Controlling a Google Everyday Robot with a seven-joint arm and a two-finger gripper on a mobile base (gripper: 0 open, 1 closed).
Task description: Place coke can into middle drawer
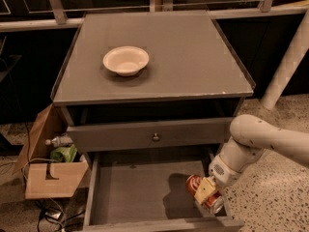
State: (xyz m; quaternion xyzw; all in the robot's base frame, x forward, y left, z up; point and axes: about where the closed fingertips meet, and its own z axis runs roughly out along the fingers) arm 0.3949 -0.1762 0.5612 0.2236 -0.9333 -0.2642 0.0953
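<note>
The coke can [197, 185], red with a silver end, lies tilted over the right part of the middle drawer [125, 192], which is pulled out below the cabinet. My gripper [206, 193] is shut on the can, holding it just above the drawer floor near the right wall. The white arm comes in from the right. The can's lower end is close to the drawer's front right corner; whether it touches the floor I cannot tell.
A pale round bowl [125, 60] sits on the cabinet top [193, 57]. A closed drawer front with a brass knob [155, 137] is above the open drawer. A cardboard box [48, 173] with a bottle and green item stands at left. A white post [287, 66] rises at right.
</note>
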